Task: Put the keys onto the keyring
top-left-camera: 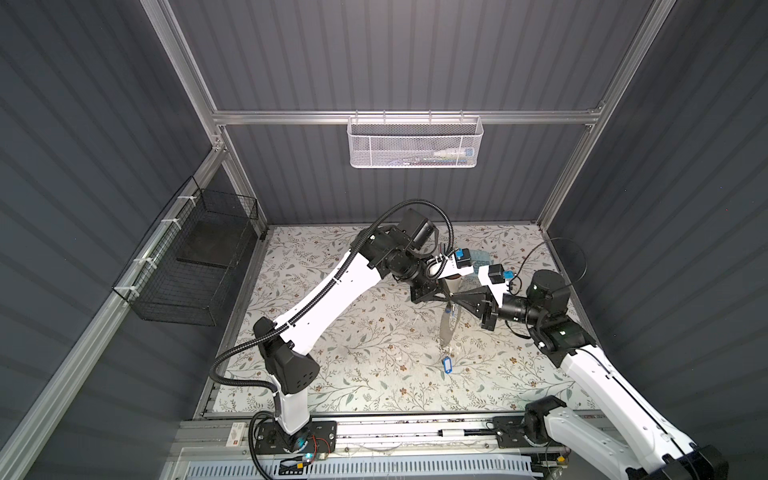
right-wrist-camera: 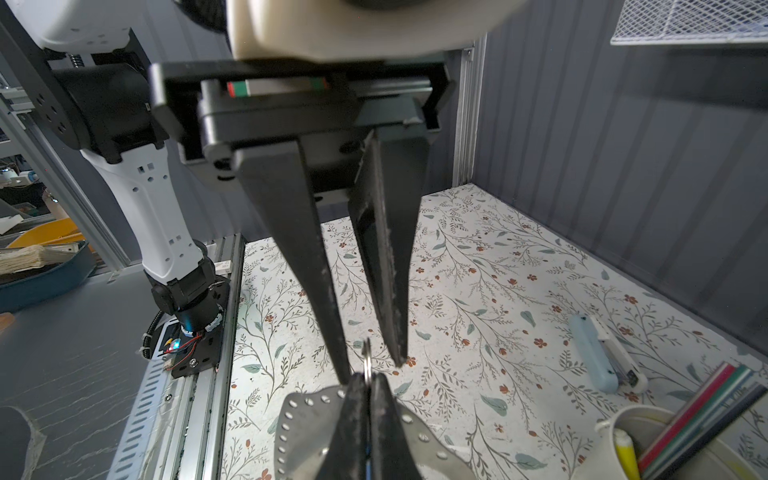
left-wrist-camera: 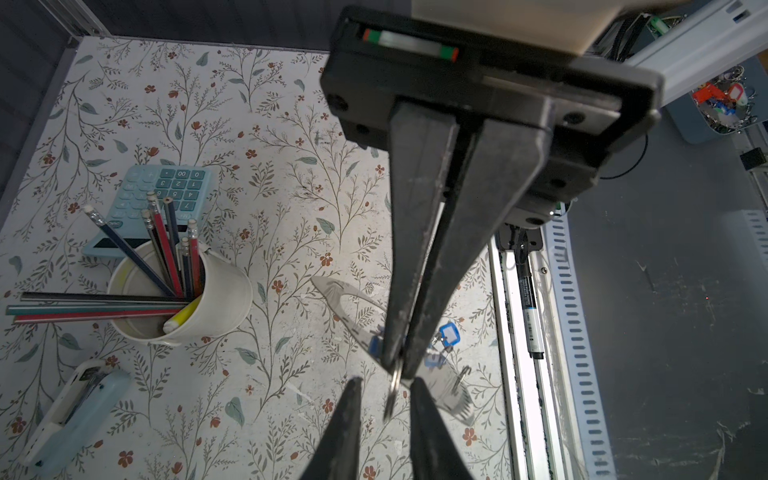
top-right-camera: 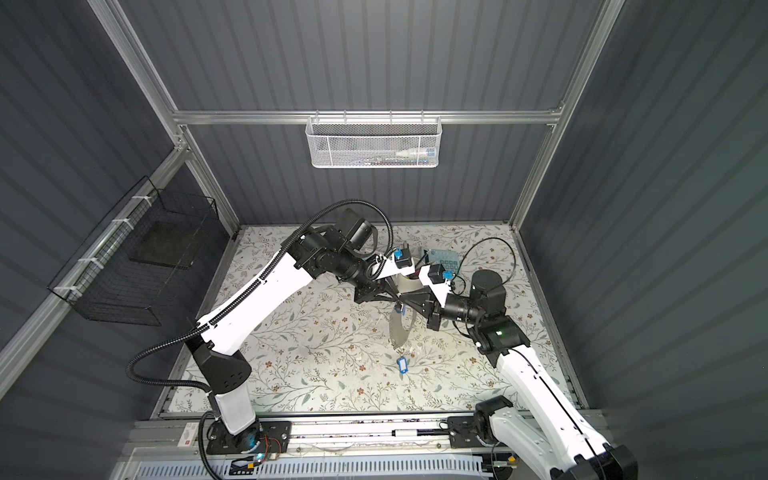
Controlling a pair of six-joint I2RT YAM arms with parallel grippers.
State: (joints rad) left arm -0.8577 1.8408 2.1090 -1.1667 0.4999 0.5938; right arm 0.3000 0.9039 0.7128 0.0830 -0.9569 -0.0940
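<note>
Top views, near edge: front rail (top-left-camera: 374,426) bounds the floral table (top-left-camera: 353,332). Bare surface runs from the rail to the loose key (top-left-camera: 447,366), which lies flat, blue tag up, well apart from both arms.

Mid-table, raised: right gripper (left-wrist-camera: 400,368) and left gripper (right-wrist-camera: 373,370) meet tip to tip.
- Right gripper: fingers pressed together on the keyring (right-wrist-camera: 299,415), whose studded rim spreads either side of the grip. The loop hangs below, over the table and near the loose key. A small metal ring (right-wrist-camera: 366,353) stands out of the grip.
- Left gripper: fingers apart, one each side of that ring, touching neither side as far as the wrist views show.
- The second key (left-wrist-camera: 374,344): blue tag only glimpsed behind the right fingers, probably hanging at the grip.

Farther back: cup (left-wrist-camera: 220,299) holding pencils (left-wrist-camera: 166,249), calculator (left-wrist-camera: 166,187) just behind it, stapler (right-wrist-camera: 590,353) near the wall.

Rear wall: white mesh basket (top-left-camera: 415,145), hung above the table.
</note>
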